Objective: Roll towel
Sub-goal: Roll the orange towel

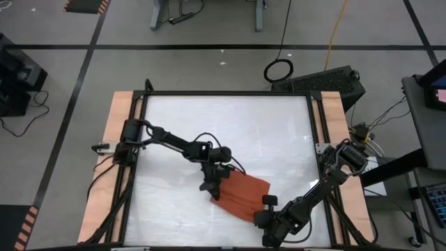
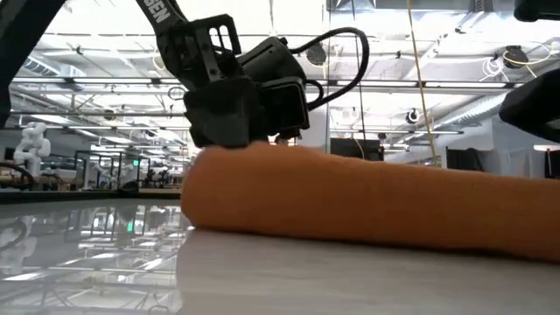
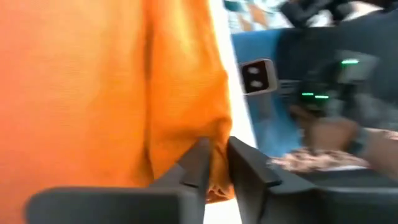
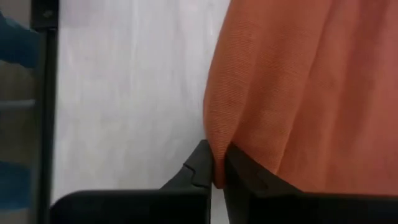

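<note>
Towel (image 1: 240, 195): rust-orange, partly rolled, lying on the white worktop (image 1: 279, 132) toward five o'clock of centre.
Left pincer (image 1: 213, 188): at the towel's nine o'clock end, nipped tight on a fold of cloth, likely to keep that end from slipping.
Right pincer (image 4: 216, 167): at the towel's four o'clock end, squeezed on the cloth edge.
Why both ends: probably so the roll turns evenly, not skewed.
Progress: looks midway, bundle thick but loose.
</note>
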{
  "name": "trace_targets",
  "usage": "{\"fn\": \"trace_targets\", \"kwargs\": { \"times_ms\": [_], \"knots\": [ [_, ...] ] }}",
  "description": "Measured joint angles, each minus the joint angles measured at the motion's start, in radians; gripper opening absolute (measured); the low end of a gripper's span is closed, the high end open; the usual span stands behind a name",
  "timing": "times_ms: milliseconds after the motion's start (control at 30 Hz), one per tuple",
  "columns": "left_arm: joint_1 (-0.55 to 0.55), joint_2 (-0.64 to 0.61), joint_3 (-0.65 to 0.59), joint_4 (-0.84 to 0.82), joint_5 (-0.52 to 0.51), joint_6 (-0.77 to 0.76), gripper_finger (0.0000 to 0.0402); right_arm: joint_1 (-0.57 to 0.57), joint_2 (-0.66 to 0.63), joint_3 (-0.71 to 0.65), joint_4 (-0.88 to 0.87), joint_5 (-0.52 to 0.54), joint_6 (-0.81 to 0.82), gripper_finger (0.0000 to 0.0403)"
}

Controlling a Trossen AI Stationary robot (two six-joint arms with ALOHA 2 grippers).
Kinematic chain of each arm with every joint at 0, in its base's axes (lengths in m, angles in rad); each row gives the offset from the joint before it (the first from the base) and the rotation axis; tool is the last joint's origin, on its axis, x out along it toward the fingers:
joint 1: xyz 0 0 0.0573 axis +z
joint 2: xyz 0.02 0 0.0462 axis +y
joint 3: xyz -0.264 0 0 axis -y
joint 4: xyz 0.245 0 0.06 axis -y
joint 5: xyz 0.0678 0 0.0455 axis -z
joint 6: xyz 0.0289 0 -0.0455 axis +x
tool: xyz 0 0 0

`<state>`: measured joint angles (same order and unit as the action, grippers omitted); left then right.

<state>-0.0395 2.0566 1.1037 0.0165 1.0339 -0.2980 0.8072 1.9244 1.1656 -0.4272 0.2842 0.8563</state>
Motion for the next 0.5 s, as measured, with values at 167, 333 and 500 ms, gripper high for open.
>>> {"fn": "trace_targets", "kwargs": {
  "times_ms": [167, 333, 500],
  "knots": [
    [0.008, -0.063, -0.006, -0.027, -0.19, 0.096, 0.0167, -0.009, -0.001, 0.0, 0.01, -0.03, 0.053, 0.0005],
    [-0.004, -0.181, -0.003, -0.137, -0.418, 0.279, 0.0226, -0.009, -0.001, 0.0, 0.009, -0.03, 0.115, 0.0003],
    [-0.055, -0.29, -0.002, -0.21, -0.599, 0.455, 0.0229, -0.009, -0.001, 0.0, 0.009, -0.029, 0.164, 0.0002]
  ]
}}
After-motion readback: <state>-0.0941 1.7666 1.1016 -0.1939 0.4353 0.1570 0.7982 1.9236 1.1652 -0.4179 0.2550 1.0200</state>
